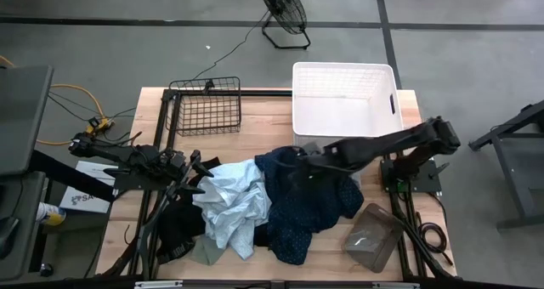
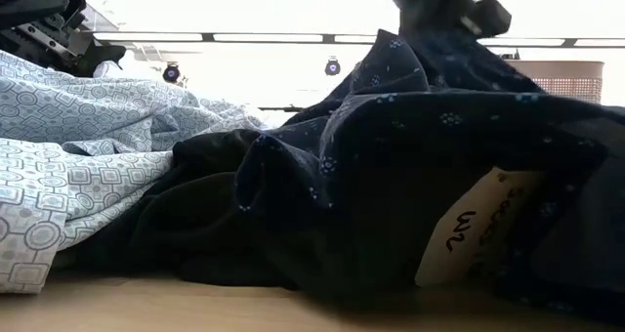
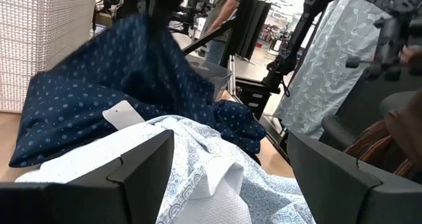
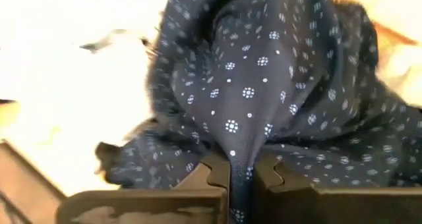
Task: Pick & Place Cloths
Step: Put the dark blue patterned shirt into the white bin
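Note:
A heap of cloths lies mid-table. It holds a pale blue patterned shirt (image 1: 231, 200), a navy dotted garment (image 1: 310, 204), a black piece (image 1: 177, 225) and a sage green piece (image 1: 206, 252). My right gripper (image 1: 304, 163) reaches in from the right over the navy garment's far part and is shut on it. My left gripper (image 1: 197, 172) is open at the pale blue shirt's (image 3: 217, 165) left edge, with a finger on either side of a bulge of it; whether it touches, I cannot tell. A white label (image 2: 479, 229) shows on the navy garment (image 2: 391, 176). My right gripper pinches a gathered fold of the navy dotted garment (image 4: 241, 159) between its two fingers (image 4: 208, 174), slanting down from the right. The cloth rises to a peak at the gripper (image 2: 430, 20) in the low view. The rest of the garment lies on the table and the heap.
A white plastic laundry basket (image 1: 344, 98) stands at the far edge, right of centre, with a black wire basket (image 1: 204, 106) to its left. A grey translucent container (image 1: 371, 236) lies at the near right. Cables run along the table's left side.

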